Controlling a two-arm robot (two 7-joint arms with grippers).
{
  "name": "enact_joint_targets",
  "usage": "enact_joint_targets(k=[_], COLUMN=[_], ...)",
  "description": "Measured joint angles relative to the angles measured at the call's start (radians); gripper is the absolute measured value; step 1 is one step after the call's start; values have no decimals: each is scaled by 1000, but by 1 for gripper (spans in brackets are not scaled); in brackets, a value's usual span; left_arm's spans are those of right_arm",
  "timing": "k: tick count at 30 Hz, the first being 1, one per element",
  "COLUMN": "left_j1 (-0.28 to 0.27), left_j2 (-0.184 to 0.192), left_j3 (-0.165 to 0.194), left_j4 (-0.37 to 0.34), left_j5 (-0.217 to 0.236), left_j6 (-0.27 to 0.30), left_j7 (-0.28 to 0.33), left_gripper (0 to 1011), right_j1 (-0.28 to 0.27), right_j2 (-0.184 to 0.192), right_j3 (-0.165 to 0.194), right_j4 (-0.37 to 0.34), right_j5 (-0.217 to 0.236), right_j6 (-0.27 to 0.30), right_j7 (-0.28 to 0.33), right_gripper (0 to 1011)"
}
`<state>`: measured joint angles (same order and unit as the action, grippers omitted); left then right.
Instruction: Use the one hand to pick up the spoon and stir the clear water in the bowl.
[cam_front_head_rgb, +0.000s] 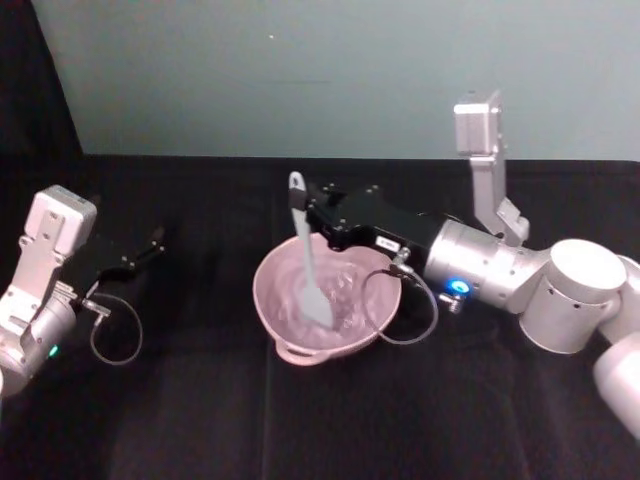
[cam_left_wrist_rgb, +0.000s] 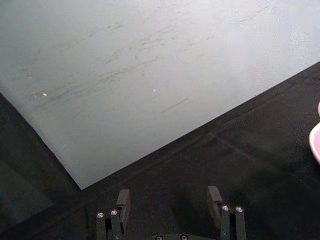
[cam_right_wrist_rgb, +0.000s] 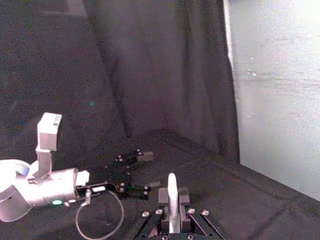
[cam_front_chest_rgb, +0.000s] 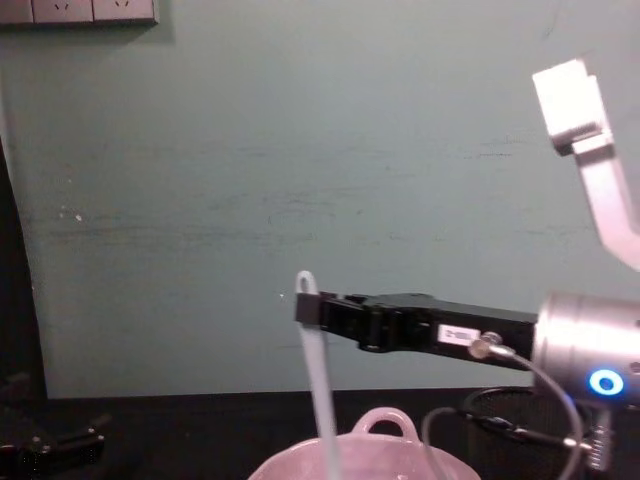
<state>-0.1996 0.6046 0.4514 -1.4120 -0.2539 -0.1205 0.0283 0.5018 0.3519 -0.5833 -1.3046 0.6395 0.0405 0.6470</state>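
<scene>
Right hand (cam_front_head_rgb: 308, 208) closed on the upper handle of the spoon (cam_front_head_rgb: 308, 265), which is held nearly upright. Blade down in the water (cam_front_head_rgb: 350, 300) inside the pink bowl (cam_front_head_rgb: 268, 300), mid-way across the surface (cam_front_head_rgb: 200, 420). Left hand (cam_left_wrist_rgb: 170, 197) idle at left, fingers (cam_left_wrist_rgb: 123, 200) apart.

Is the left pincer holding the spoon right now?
No, the right pincer grips the spoon standing in the bowl; the left pincer sits open, apart.

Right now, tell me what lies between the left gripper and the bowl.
Only bare black tablecloth lies between the left gripper and the bowl, as the head view shows.
</scene>
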Motion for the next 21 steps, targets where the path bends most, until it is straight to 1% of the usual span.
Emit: enact_joint_targets(k=[3,4,7,8,10,12,14,15,17,21], left_j1=[0,0,0,0,0,0,0,0,0,0], left_j2=[0,0,0,0,0,0,0,0,0,0], left_j3=[0,0,0,0,0,0,0,0,0,0], left_j4=[0,0,0,0,0,0,0,0,0,0], left_j5=[0,0,0,0,0,0,0,0,0,0], left_j6=[0,0,0,0,0,0,0,0,0,0], left_j7=[0,0,0,0,0,0,0,0,0,0], left_gripper=[1011,1011,1011,1011,1011,1011,1011,1011,1011,1011], right_j1=[15,28,45,60,74,97,113,128,145,159], right_j2=[-15,-26,-41,-53,-63,-79,-90,-99,-108,-108], right_j3=[-10,-16,-23,-27,-30,-32,-32,-30,-23,-4], right_j4=[16,30,55,79,102,146,177,209,246,273], right_j5=[-4,-8,-13,-16,-18,-22,-25,-27,-29,-32], right_j6=[-5,-7,-12,-16,-20,-28,-35,-42,-51,-59], right_j7=[7,10,15,20,24,32,37,40,45,44], right_gripper=[122,122,123,122,123,122,122,122,122,122])
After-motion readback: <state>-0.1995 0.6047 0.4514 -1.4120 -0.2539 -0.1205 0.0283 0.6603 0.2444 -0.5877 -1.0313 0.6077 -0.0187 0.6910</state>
